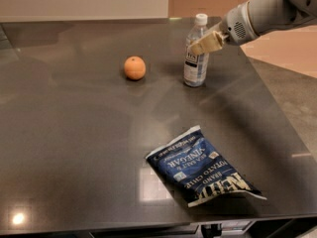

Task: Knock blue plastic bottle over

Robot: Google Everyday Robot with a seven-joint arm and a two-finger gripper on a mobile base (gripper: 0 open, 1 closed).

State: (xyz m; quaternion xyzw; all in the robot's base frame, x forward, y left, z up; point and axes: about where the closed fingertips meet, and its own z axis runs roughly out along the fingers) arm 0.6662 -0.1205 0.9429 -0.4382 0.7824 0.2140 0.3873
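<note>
The blue plastic bottle (196, 58) stands upright on the dark table (74, 148), toward the far right, with a white cap and a white-and-blue label. My gripper (198, 46) reaches in from the upper right on a grey arm. Its pale fingertips lie in front of the bottle's upper body, just below the neck, touching it or very close to it.
An orange (134, 67) sits to the left of the bottle. A dark blue chip bag (202, 168) lies flat near the table's front right. The table's right edge runs close behind the bottle, with floor beyond it.
</note>
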